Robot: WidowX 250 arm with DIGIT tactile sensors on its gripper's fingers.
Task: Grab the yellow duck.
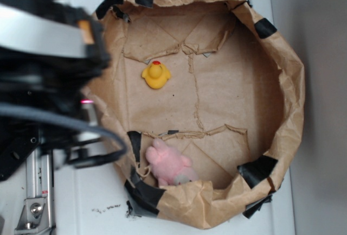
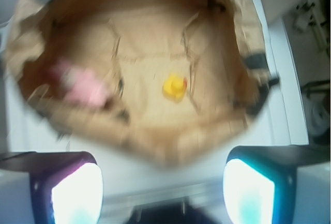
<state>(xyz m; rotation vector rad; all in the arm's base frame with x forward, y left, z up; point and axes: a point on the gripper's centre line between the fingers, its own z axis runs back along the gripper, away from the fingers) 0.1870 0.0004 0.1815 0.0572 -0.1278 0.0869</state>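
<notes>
Brown paper forms a walled bin (image 1: 282, 83) on the white bench (image 1: 81, 202); inside lie the duck (image 1: 156, 75) and a pink plush (image 1: 169, 164), apart. From the wrist, the hand (image 2: 163, 190) hangs released, empty, fingers (image 2: 77, 195) wide, the duck (image 2: 175, 87) ahead between them, the plush (image 2: 83, 87) further left.

The exterior view is looking almost straight down from overhead, close enough that the brown paper basin (image 1: 282, 83) is filling most of the picture, with the robot arm (image 1: 43, 56) crowding in from 9 o'clock. The wrist view is looking down and forward from above the white counter (image 2: 289, 115), farther back and blurred, with its jaws framing the bottom corners at 7 and 5 o'clock. Both views are sharing the basin floor, the yellow duck (image 1: 156, 75) (image 2: 174, 87) and the pink plush (image 1: 169, 163) (image 2: 83, 85).
</notes>
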